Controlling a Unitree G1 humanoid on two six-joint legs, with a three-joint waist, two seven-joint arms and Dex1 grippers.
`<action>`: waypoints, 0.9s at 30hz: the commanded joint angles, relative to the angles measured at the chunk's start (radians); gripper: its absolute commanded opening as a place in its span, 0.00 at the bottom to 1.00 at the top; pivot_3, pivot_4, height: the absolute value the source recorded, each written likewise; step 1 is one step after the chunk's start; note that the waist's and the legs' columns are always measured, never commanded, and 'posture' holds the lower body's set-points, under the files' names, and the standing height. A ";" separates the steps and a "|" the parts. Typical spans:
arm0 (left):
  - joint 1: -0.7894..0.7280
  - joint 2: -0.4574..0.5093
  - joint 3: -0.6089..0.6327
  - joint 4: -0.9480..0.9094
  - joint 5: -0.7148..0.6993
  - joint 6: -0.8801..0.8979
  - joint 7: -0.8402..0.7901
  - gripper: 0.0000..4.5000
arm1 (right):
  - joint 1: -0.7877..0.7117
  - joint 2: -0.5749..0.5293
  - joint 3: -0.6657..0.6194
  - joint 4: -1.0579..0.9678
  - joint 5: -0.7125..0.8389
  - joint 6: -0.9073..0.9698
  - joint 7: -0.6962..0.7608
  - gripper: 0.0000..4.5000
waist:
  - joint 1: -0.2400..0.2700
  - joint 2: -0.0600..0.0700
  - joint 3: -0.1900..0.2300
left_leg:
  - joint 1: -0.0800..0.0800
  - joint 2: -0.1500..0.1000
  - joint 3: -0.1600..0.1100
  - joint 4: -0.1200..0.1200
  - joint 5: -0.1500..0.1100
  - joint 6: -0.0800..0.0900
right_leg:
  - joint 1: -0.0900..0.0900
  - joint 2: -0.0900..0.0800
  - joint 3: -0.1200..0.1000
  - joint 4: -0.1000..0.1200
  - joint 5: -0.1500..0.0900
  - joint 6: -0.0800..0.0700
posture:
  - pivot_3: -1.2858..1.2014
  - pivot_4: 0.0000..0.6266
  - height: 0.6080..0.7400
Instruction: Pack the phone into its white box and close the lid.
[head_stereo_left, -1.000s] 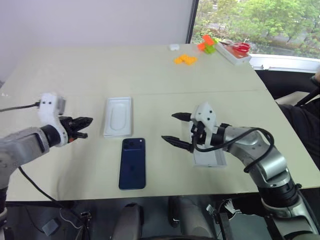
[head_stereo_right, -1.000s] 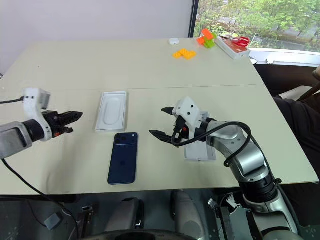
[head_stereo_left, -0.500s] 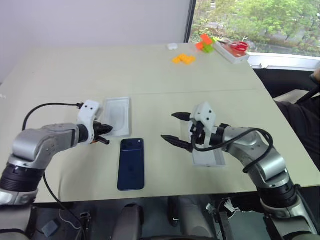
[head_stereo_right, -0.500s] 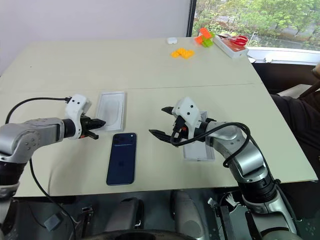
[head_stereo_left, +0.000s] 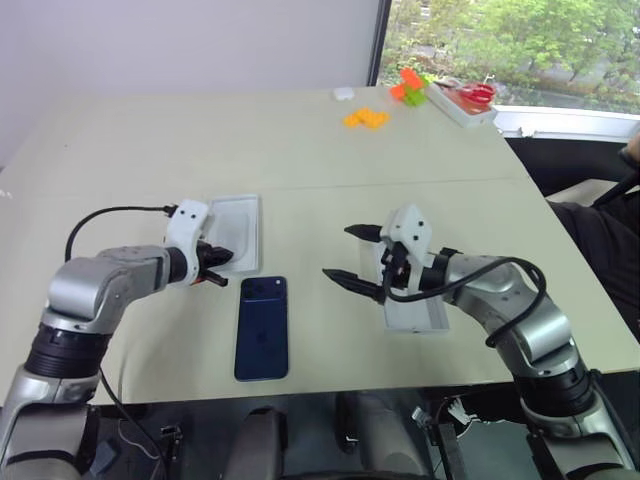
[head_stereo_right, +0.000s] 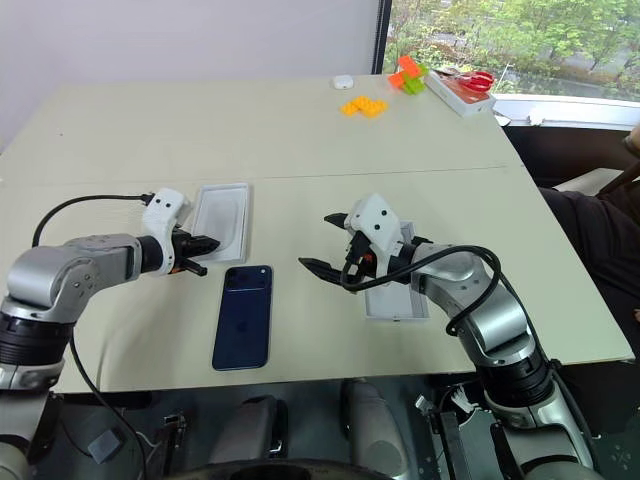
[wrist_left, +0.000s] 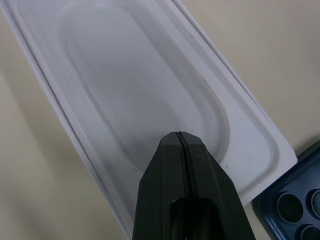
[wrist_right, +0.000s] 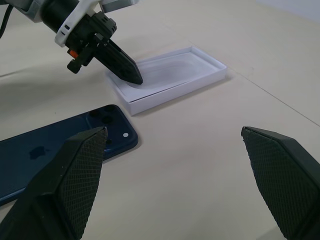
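Slim navy-blue glossy phone (head_stereo_left: 262, 328) lies lower centre, unpacked; left end effector (head_stereo_left: 222, 258) pressed together over shallow white cardboard tray (head_stereo_left: 237, 231), right end effector (head_stereo_left: 352, 257) spread, idle.

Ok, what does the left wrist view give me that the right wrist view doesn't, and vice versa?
Left wrist: a close look down the shut left tool onto the white box's oval recess. Right wrist: the open right tool and the long glossy back of the phone. Shared: the white box, the phone's camera corner, and the left tool at the box.
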 joint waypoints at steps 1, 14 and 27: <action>0.008 -0.029 0.147 -0.022 -0.002 -0.049 0.028 0.01 | -0.006 0.003 -0.012 -0.038 0.008 -0.014 0.001 1.00 | 0.001 0.000 0.000 | 0.000 0.000 0.000 0.000 0.000 0.000 | 0.000 0.000 0.000 0.000 0.001 0.001 | 0.52 0.24 0.90; 0.176 0.014 0.462 -0.012 -0.070 -0.055 -0.082 0.01 | -0.002 0.020 -0.002 -0.041 0.007 -0.018 -0.008 1.00 | 0.005 0.000 0.000 | -0.001 0.000 0.000 0.000 0.000 0.000 | -0.001 -0.001 0.000 0.000 0.001 0.000 | 0.52 0.24 0.90; 0.192 0.073 0.206 -0.191 -0.029 -0.033 -0.173 0.01 | 0.008 0.039 0.006 -0.039 -0.001 -0.024 -0.015 1.00 | 0.003 -0.001 0.000 | -0.001 0.000 0.000 0.000 0.000 0.000 | -0.001 -0.001 0.000 0.000 -0.001 -0.002 | 0.52 0.24 0.90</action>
